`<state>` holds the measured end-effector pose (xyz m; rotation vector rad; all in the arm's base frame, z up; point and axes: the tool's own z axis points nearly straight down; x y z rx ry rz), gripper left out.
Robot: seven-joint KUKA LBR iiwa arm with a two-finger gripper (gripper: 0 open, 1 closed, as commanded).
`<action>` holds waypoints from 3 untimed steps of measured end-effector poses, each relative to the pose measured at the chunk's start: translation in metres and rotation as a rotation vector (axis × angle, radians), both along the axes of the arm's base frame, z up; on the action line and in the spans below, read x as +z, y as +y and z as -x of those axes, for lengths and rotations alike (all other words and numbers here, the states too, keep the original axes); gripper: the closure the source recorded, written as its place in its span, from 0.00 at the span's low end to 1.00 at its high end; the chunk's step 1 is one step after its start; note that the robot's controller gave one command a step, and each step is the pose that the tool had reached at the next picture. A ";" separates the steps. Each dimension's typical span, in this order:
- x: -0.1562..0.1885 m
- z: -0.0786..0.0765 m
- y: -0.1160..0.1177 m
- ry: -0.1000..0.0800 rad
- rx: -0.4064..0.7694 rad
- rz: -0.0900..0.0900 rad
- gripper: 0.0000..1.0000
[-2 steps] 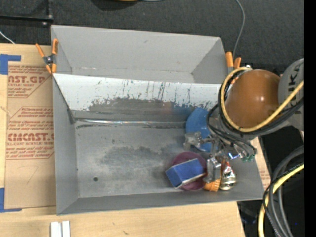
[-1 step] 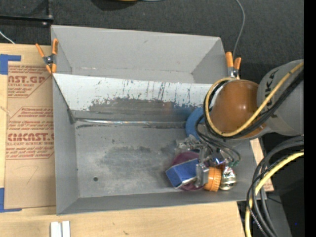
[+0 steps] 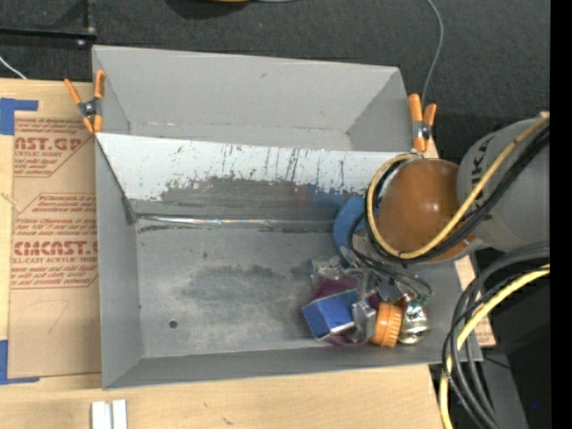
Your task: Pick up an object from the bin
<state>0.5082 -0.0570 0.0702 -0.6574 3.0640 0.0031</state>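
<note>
The gripper (image 3: 371, 300) sits in the heap (image 3: 331, 286) at lower right of the bin (image 3: 223, 284), beside a blue block (image 3: 326, 314); open or closed, I cannot tell

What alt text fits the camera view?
The arm's gripper is low in the lower right corner of a grey metal bin, amid a small heap: a blue block, a purple piece and an orange-capped object. A blue round object lies just behind the heap, by the right wall.

Grey arm (image 3: 511, 190), orange cover (image 3: 423, 208) (yellow-black cables (image 3: 374, 206) looped round).
</note>
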 end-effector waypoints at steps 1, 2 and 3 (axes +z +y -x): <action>0.003 0.001 0.008 0.002 0.044 -0.001 1.00; 0.003 0.001 0.008 0.002 0.044 -0.001 1.00; 0.003 0.001 0.008 0.002 0.044 -0.001 1.00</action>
